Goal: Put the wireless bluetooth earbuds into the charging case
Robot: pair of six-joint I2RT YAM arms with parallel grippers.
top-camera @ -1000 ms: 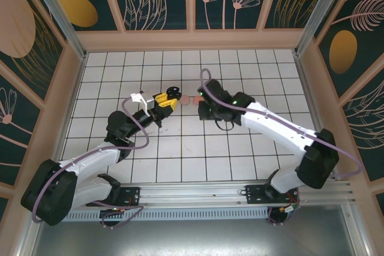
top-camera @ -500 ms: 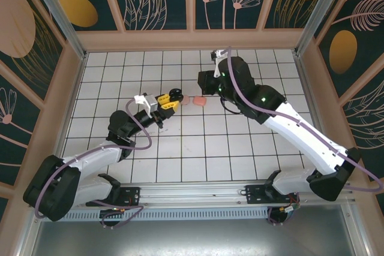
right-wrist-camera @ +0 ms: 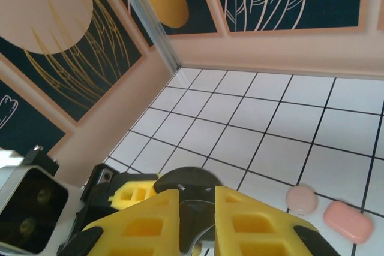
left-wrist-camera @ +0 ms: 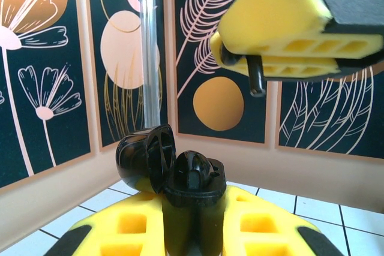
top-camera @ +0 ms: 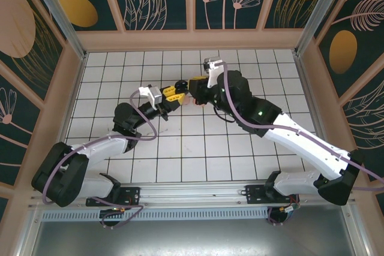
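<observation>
My left gripper [left-wrist-camera: 189, 235] is shut on a black charging case [left-wrist-camera: 192, 199], held upright with its lid [left-wrist-camera: 144, 157] flipped open to the left. One black earbud [left-wrist-camera: 195, 172] sits in the case. Just above it hangs my right gripper [left-wrist-camera: 243, 58], shut on a second black earbud whose stem [left-wrist-camera: 257, 79] points down. The top view has the two grippers meeting above mid-table, the left [top-camera: 175, 92] beside the right [top-camera: 193, 84]. From the right wrist, the case [right-wrist-camera: 186, 181] lies right under my right gripper [right-wrist-camera: 197, 211].
A round pale pink piece [right-wrist-camera: 301, 199] and an oblong pink piece [right-wrist-camera: 348, 221] lie on the white grid table [right-wrist-camera: 252, 142] right of the grippers. Patterned walls [top-camera: 192, 4] fence the table on three sides.
The right arm has swung left and brought its gripper over the open case. The left gripper has lifted slightly towards the far right with the case.
</observation>
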